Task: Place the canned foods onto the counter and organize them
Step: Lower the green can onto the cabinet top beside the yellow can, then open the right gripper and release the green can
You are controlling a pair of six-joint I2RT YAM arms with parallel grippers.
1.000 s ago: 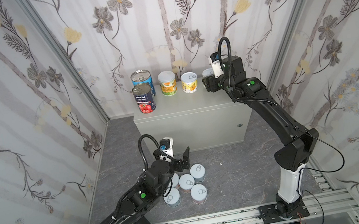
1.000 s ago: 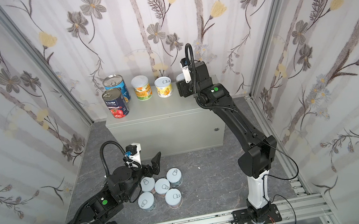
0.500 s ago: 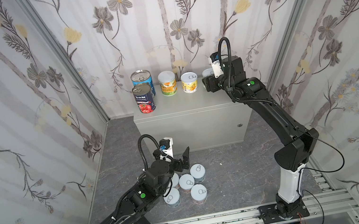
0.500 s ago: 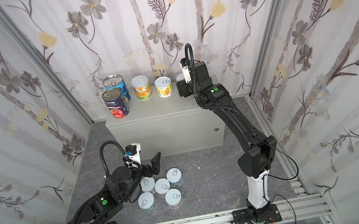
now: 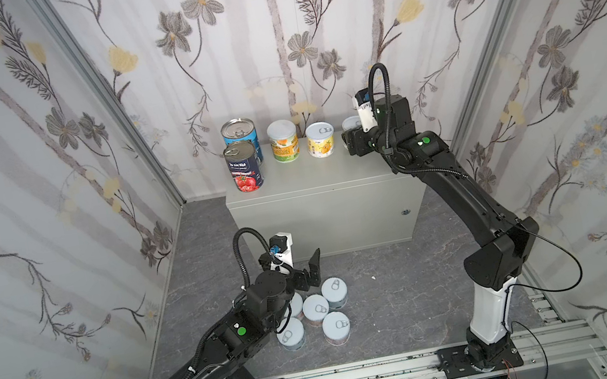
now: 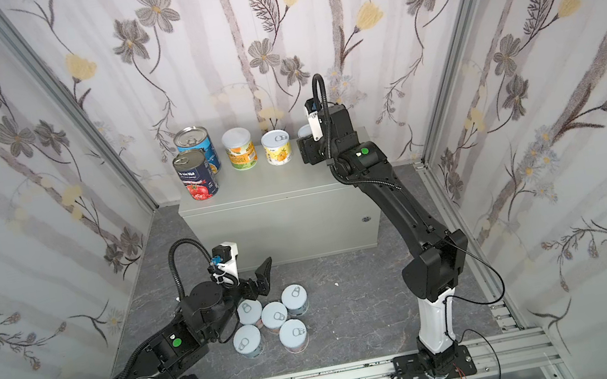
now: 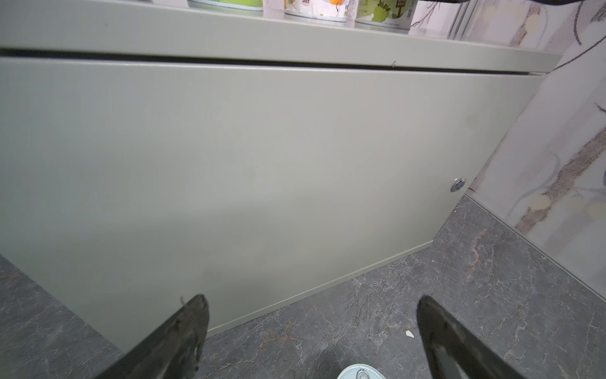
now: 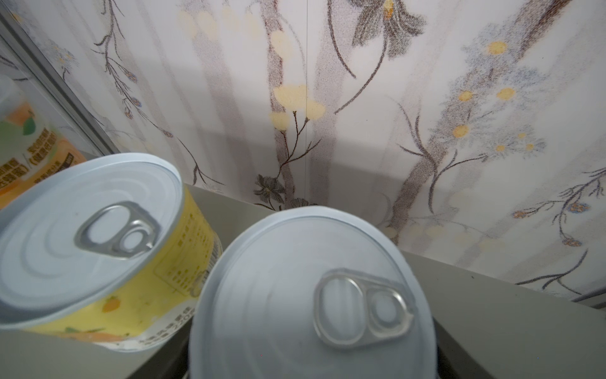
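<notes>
On the light-grey counter (image 5: 333, 177) stand a blue tall can (image 5: 239, 134), a navy tomato can (image 5: 244, 167), an orange-labelled short can (image 5: 284, 145) and a yellow can (image 5: 320, 140). My right gripper (image 5: 351, 137) is at the counter's back right, its jaws either side of a pale-lidded can (image 8: 311, 295) standing upright beside the yellow can (image 8: 91, 236). The lid hides whether the dark fingers (image 8: 157, 364) touch it. Several pale-lidded cans (image 5: 315, 308) cluster on the floor. My left gripper (image 5: 306, 272) hangs open and empty just above that cluster, facing the counter's front (image 7: 262, 164).
Floral walls close in the back and both sides. The dark marbled floor (image 5: 389, 302) runs between the counter and the rail (image 5: 368, 373) that carries both arm bases. A round lock (image 7: 457, 184) sits on the counter's front. The counter top's front right part (image 6: 292, 184) is bare.
</notes>
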